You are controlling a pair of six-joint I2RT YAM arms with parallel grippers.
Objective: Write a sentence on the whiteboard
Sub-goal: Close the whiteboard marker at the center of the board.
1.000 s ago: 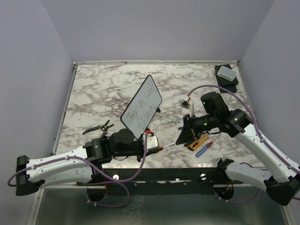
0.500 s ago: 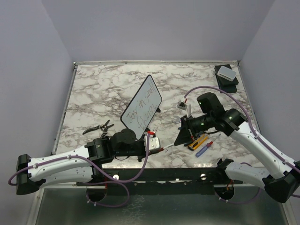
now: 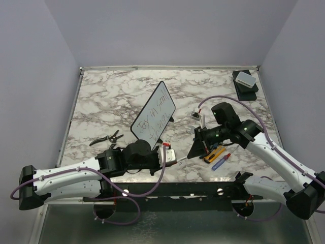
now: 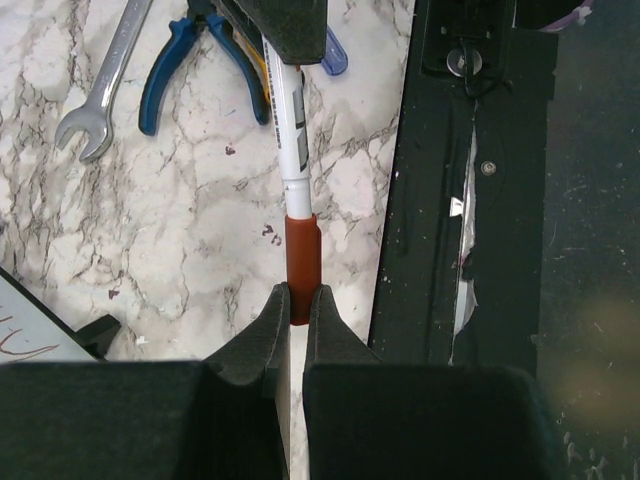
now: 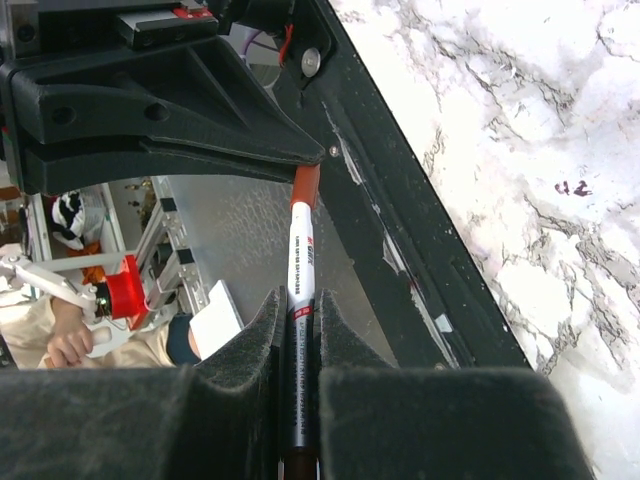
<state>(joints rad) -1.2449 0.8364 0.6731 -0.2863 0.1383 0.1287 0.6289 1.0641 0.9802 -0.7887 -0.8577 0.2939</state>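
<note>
Marble table [image 3: 101,96], black rail along the near edge. Two arms. The left arm [image 3: 71,178] lies low along that rail, and its wrist covers the near corner of the whiteboard [image 3: 155,114] in the top view. The right arm [image 3: 269,152] is bent in from the right with its wrist angled down toward the near edge. One whiteboard, standing tilted mid-table; the sentence [image 3: 152,122] runs in two lines on its face. A black tray [image 3: 248,87] with a white box [image 3: 245,78] on it sits in the far right corner, well clear. One marker [image 4: 292,120] is bridged between both pincers, just beside the rail. The left gripper [image 4: 298,300] is pinched nearly closed on the red cap [image 4: 302,260], and the right gripper [image 5: 298,305] is clamped tight on the white barrel. Loose tools: black-handled pliers [image 3: 107,138] left of the board, plus blue-handled pliers [image 4: 190,60] and one wrench [image 4: 100,90] near the right gripper.
</note>
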